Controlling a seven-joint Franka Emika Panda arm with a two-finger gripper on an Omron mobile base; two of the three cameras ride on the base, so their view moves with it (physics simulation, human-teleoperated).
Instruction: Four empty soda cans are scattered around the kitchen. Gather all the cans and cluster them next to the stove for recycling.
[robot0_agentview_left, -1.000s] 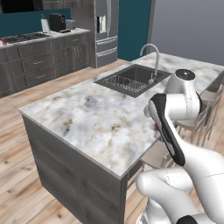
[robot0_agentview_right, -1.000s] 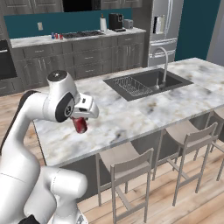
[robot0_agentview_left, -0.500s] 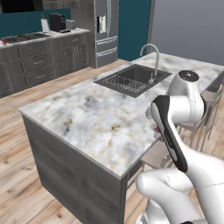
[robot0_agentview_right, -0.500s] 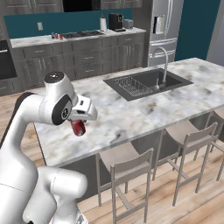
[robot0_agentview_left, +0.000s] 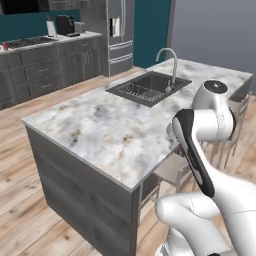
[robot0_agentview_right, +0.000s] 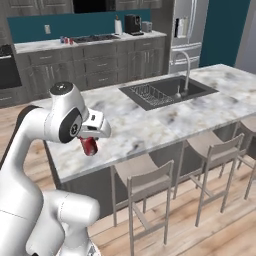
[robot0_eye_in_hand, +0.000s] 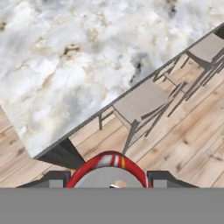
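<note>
Already the gripper (robot0_agentview_right: 90, 141) was clamped on a red soda can (robot0_agentview_right: 90, 146), its jaws narrow against the can's sides, so the can hung below the hand over the near edge of the marble island (robot0_agentview_right: 150, 125), beside the bar stools (robot0_agentview_right: 147, 182). In the hand view the can (robot0_eye_in_hand: 107, 171) sat between the dark finger tips (robot0_eye_in_hand: 162, 178), silver top facing the camera, its long axis running along the fingers. What mattered next was direction: the stove (robot0_agentview_right: 95, 38) lay well apart, on the far counter (robot0_agentview_right: 35, 45) beyond the island, with what looked like small cans (robot0_agentview_right: 65, 40) beside it. I judged the base would need to carry the held can across the room to reach it.
</note>
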